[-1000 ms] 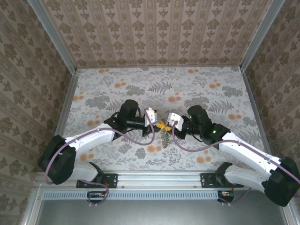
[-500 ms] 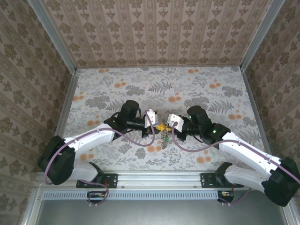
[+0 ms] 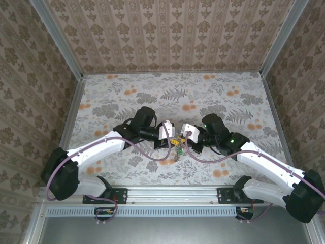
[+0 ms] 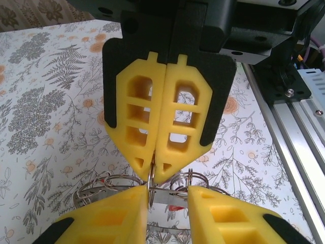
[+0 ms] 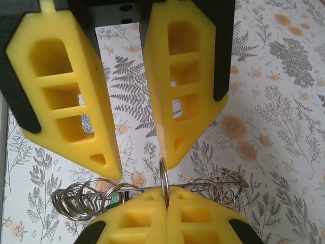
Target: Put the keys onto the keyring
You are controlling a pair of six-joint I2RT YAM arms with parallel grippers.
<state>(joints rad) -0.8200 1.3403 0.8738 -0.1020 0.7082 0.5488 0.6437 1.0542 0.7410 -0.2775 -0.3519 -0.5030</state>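
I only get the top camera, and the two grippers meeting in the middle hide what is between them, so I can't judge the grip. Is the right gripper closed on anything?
Observer: Yes. On the right wrist camera, the right gripper is shut on a thin metal ring, which stands edge-on between its tips.
Operator: And the left gripper?
Observer: The left gripper is open. The ring's top is right beside the tip of one finger, but I can't tell whether they touch.
Operator: Where are the other rings?
Observer: A bunch of wire rings sits low on both sides of the held one.
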